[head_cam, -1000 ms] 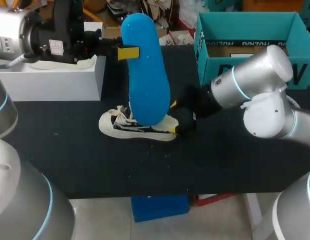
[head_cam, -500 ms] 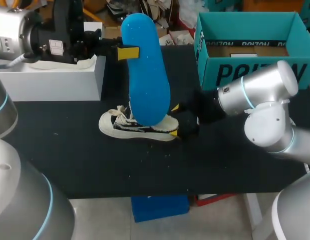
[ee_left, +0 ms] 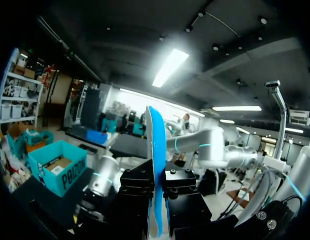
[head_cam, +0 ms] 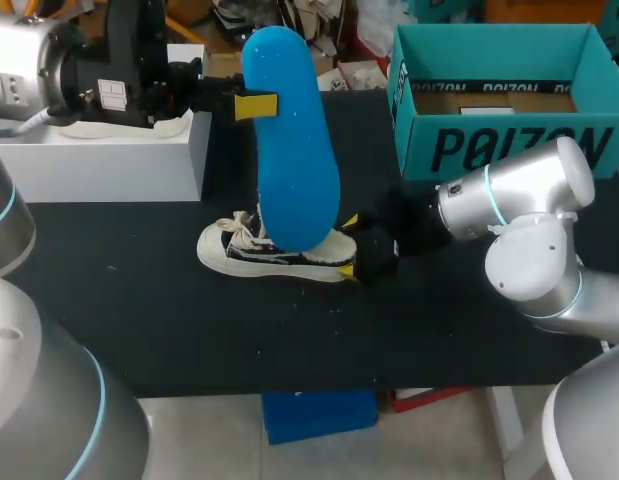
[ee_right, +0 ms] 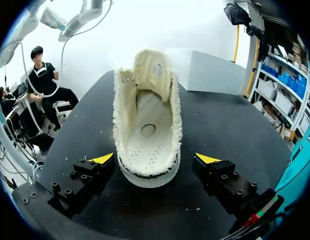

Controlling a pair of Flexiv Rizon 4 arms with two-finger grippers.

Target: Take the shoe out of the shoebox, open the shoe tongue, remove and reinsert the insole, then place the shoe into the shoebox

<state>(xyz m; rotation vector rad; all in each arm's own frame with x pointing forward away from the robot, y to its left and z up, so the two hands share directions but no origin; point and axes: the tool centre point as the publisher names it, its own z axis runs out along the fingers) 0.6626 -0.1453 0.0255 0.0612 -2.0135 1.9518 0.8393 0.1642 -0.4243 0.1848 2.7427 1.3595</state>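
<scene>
Head view: the left gripper [head_cam: 253, 105] comes in from the upper left of the frame and is closed on the blue insole [head_cam: 294, 170]. It grips the insole near its upper end, one yellow tip on each flat face. The insole hangs almost upright, and its lower end is in front of the shoe [head_cam: 251, 256], so I cannot tell whether the two touch. In the left wrist view the insole is seen from its thin edge, pressed between the two black fingers [ee_left: 136, 186].

The shoe lies on its sole on the black table [head_cam: 439, 320], a little left of the middle of the frame, with the toe to the left and the heel to the right. The right gripper [head_cam: 347, 243] comes in from the right and sits low at the heel. In the right wrist view its fingers [ee_right: 102, 159] are spread wide, one on each side of the heel; a small gap shows at each side, so this hand holds nothing. In that view the shoe mouth is open and the pale inside is bare.

The teal shoebox [head_cam: 509, 150] stands open in the upper right of the head view, well apart from the shoe. A white box [head_cam: 99, 160] stands in the upper left, under the left arm.
</scene>
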